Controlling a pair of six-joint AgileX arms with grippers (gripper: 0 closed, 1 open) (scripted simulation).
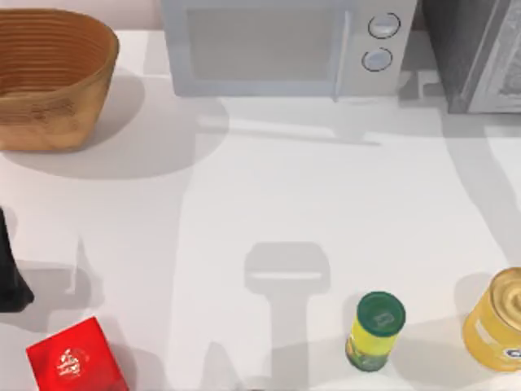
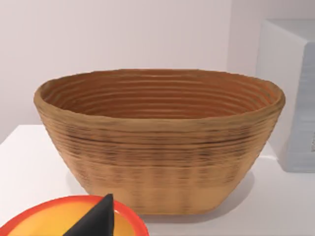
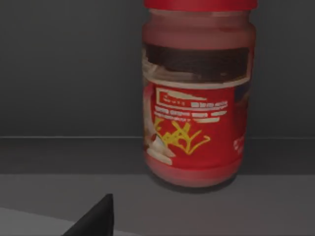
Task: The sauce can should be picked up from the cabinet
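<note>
Our right gripper's finger state we cannot tell; its fingertip [image 3: 96,216] faces the upright sauce can [image 3: 197,98] inside the cabinet [image 3: 64,73].

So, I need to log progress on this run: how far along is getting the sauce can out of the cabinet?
Done: the right arm's camera faces the sauce can close up, standing upright inside the dark cabinet. In hand: the approach; nothing grips the can. Left: closing on it, lifting it out. The left arm sits at the table's left edge.

Place: a rendered kitchen-style tabletop (simulated)
Signs: white microwave [image 1: 277,45], woven basket [image 1: 49,77], food cans, white table [image 1: 269,195]
</note>
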